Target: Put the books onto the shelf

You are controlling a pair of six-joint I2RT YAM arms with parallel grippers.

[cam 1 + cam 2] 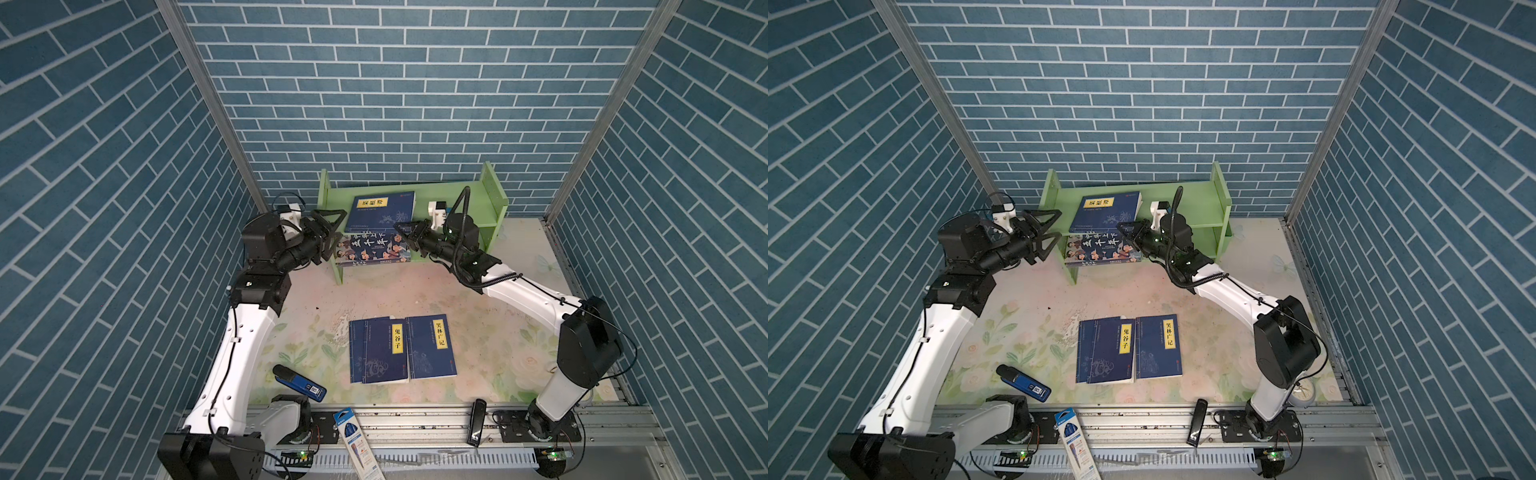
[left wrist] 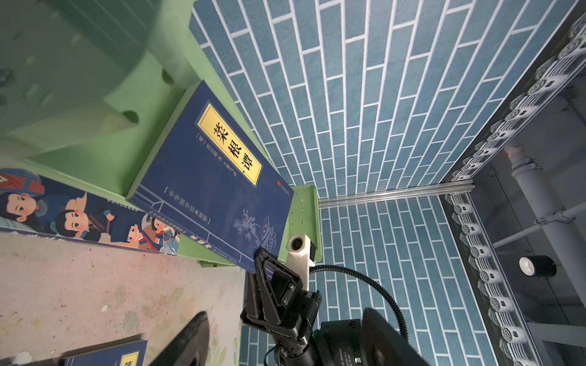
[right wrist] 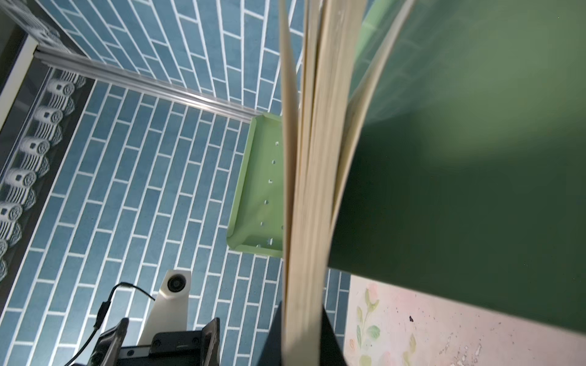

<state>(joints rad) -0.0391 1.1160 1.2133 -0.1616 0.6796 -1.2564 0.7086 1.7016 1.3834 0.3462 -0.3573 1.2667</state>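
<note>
I get soft, even light in both top views, rather dim and cool, with faint shadows on the table (image 1: 478, 332) and no glare; the brick walls (image 1: 83, 166) bow at the edges. My left wrist view keeps the navy book (image 2: 215, 177) crisp, but the shelf (image 2: 79, 63) panel nearest the lens is soft. My right wrist view is mostly blur: the book's pages (image 3: 307, 190) smear close up.

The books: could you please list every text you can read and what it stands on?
"菜根谭": top-tier book.
"鬼谷子": middle table book.
"笑林广记": right table book.
"中华上下五千年": cartoon book.
Other print on covers and pen pack: too small.
</note>
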